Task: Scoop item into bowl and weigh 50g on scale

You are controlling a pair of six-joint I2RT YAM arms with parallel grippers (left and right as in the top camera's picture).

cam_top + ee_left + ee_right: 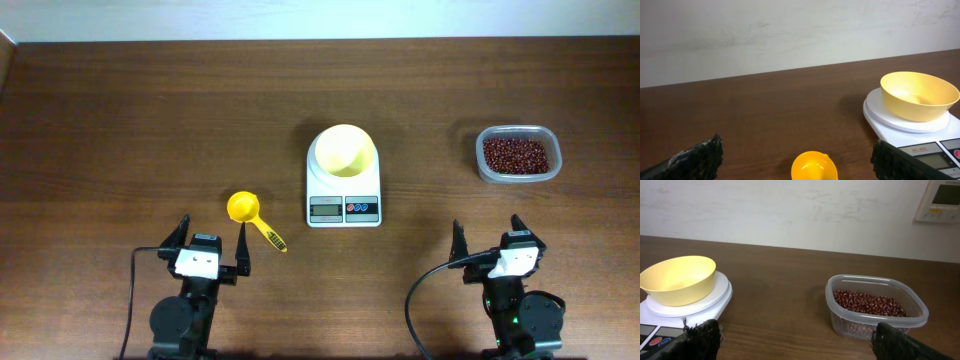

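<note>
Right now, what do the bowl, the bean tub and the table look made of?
Bowl: probably plastic, matte pale yellow, thin even rim. Tub: clear plastic; the beans show through its wall. Table: wood or wood-look laminate, dark brown with grain streaks.

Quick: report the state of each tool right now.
Left tool: open, holding nothing.
Right tool: open, holding nothing.

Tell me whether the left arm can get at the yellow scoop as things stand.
Probably yes. The scoop lies just ahead of the open left gripper, slightly to its right, with only table between them; nothing blocks the way.
</note>
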